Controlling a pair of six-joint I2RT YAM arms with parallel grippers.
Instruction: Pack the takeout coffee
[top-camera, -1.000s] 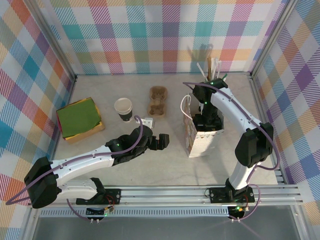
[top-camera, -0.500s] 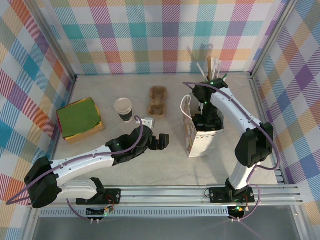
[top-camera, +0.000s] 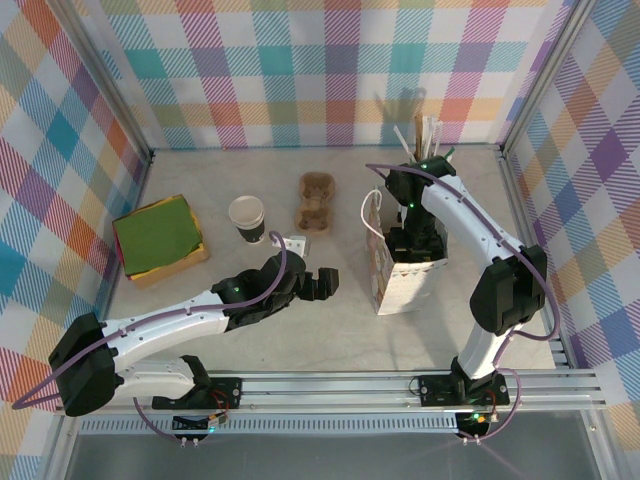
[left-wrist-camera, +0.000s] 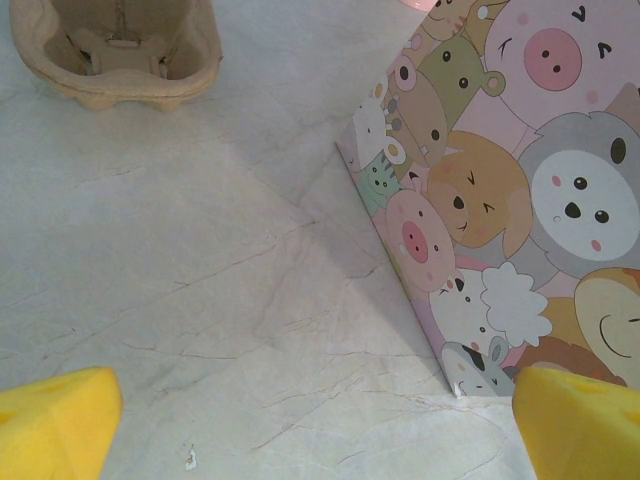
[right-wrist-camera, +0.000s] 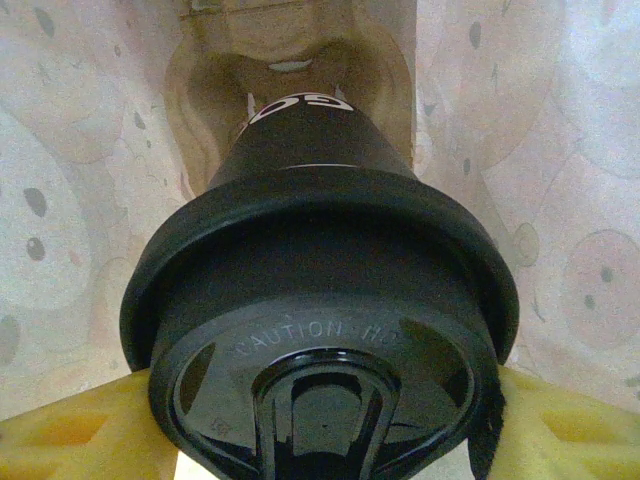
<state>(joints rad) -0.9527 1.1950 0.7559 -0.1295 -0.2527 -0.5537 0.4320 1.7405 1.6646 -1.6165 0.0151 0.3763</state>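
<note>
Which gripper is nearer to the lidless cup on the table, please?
Left. The left gripper hovers open at the near right of the lidless cup; the right gripper is farther right, inside the paper bag, gripping the takeout coffee.

The takeout coffee (right-wrist-camera: 320, 300) has a glossy black lid and dark sides with white lettering. The paper bag (left-wrist-camera: 510, 200) is pale, printed with cartoon animals: pink pigs, a grey bear, tan, brown and green faces. The desk (left-wrist-camera: 180, 250) is light grey marble with thin darker veins. The cup carrier (left-wrist-camera: 115, 50) is plain tan. The left gripper (left-wrist-camera: 320, 430) and right gripper (right-wrist-camera: 320, 420) both have yellow pads (left-wrist-camera: 55, 420). The napkin stack (top-camera: 158, 238) is green above red and orange. The walls (top-camera: 300, 70) are pastel plaid in teal, orange, purple and yellow.
</note>
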